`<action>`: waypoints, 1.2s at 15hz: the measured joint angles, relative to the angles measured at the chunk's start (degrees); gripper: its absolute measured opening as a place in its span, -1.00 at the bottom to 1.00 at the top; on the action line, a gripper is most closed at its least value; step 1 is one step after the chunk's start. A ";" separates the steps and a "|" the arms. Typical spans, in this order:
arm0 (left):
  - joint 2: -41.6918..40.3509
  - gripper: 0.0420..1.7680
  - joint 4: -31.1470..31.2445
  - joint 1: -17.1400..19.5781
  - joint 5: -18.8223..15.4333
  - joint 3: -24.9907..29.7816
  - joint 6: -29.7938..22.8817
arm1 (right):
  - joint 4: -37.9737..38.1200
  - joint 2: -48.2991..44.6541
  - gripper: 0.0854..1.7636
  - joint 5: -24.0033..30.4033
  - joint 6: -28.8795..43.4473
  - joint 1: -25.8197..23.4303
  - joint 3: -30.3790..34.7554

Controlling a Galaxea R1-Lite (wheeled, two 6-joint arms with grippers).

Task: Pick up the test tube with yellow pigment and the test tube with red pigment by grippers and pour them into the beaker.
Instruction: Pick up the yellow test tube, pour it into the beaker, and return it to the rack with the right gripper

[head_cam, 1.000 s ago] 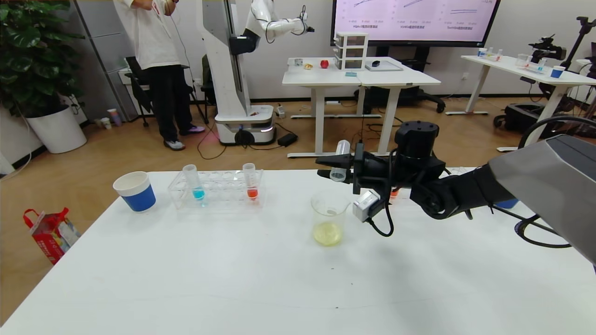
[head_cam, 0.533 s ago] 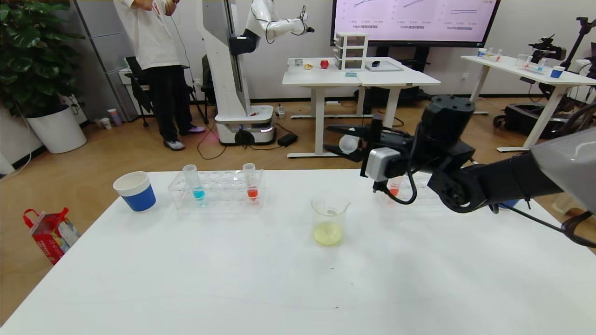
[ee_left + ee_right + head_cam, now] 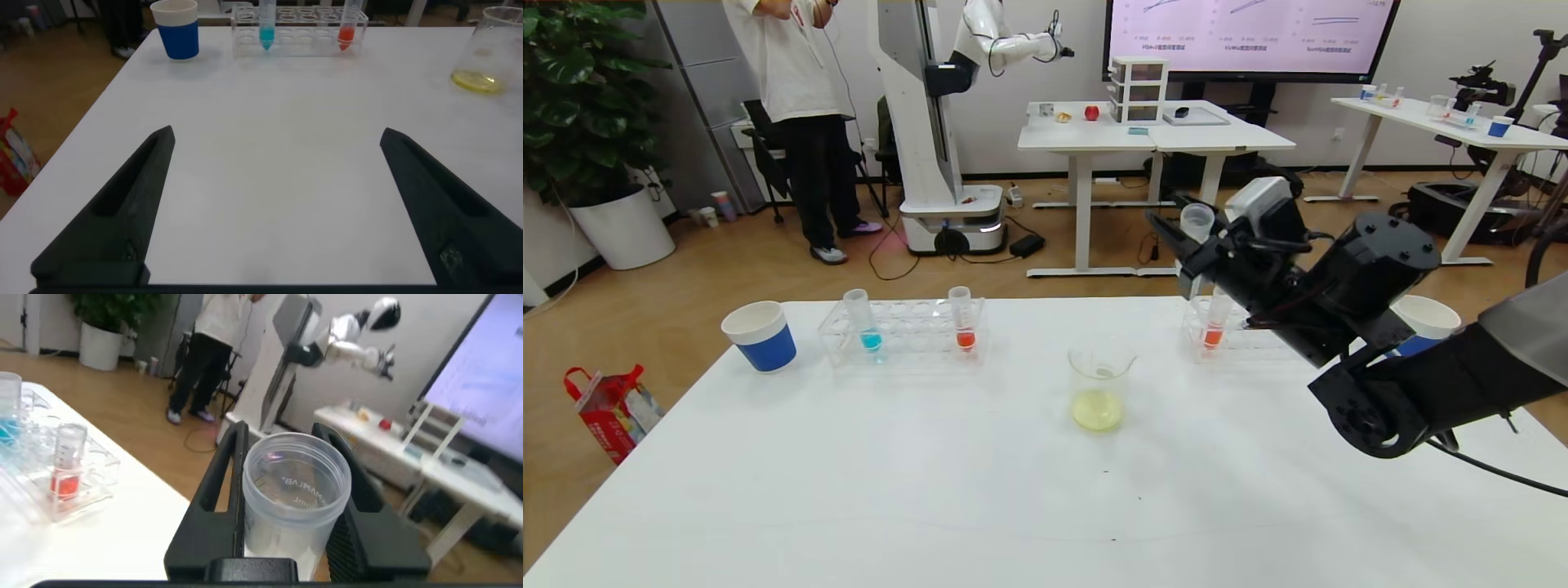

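My right gripper (image 3: 1178, 231) is shut on a clear test tube (image 3: 1197, 221) that looks empty, held mouth-up above the right rack (image 3: 1241, 343). In the right wrist view the tube (image 3: 296, 490) sits between the black fingers (image 3: 219, 478) of that gripper (image 3: 286, 437). The beaker (image 3: 1099, 384) stands mid-table with pale yellow liquid at its bottom. One tube with orange-red liquid (image 3: 1214, 325) stands in the right rack, another (image 3: 962, 320) in the left rack. My left gripper (image 3: 278, 135) is open and empty low over the table, out of the head view.
The left rack (image 3: 903, 331) also holds a blue-liquid tube (image 3: 862, 321). A blue-and-white paper cup (image 3: 760, 335) stands at the far left, another (image 3: 1421, 322) behind my right arm. The left wrist view shows the cup (image 3: 178, 28), rack and beaker (image 3: 490, 49).
My right gripper has swung from above the beaker to the right and up, turning the tube from tipped over to mouth-up. The beaker's yellow liquid is unchanged.
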 joint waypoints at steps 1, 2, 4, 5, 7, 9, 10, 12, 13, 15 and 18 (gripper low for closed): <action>0.00 0.98 0.00 0.00 0.00 0.00 0.01 | 1.91 -1.24 -0.46 -2.71 4.00 0.11 1.41; 0.00 0.98 0.00 0.00 0.02 0.00 0.01 | 4.63 -2.80 -0.46 -5.18 7.72 0.02 2.99; 0.00 0.98 0.00 0.00 0.00 0.00 0.04 | 11.40 -5.84 -0.46 -9.13 11.11 -0.67 5.68; 0.00 0.98 -0.02 0.00 0.00 0.00 0.00 | 15.97 -7.41 -0.46 -12.51 11.79 -1.10 6.75; 0.00 0.98 0.00 0.00 0.00 0.00 0.04 | 20.19 -10.23 -0.46 -15.74 14.63 -1.44 7.61; 0.00 0.98 0.00 0.00 0.00 0.00 0.01 | 21.46 -12.48 -0.46 -15.52 15.71 -3.36 8.14; 0.00 0.98 0.00 0.00 0.00 0.00 0.01 | 21.81 -13.09 -0.46 -15.43 15.79 -4.91 8.36; 0.00 0.98 0.00 0.02 0.00 0.00 0.04 | 21.96 -13.78 -0.46 -15.09 15.85 -9.68 8.41; 0.00 0.98 0.00 -0.01 0.00 0.00 0.01 | 22.05 -13.86 -0.46 -14.32 15.91 -12.32 8.41; 0.00 0.98 0.00 0.02 0.00 0.00 0.01 | 22.05 -13.60 -0.46 -11.82 16.65 -18.42 8.17; 0.00 0.98 0.00 0.00 0.00 0.00 0.01 | 22.14 -10.93 -0.46 -10.51 16.90 -28.11 5.08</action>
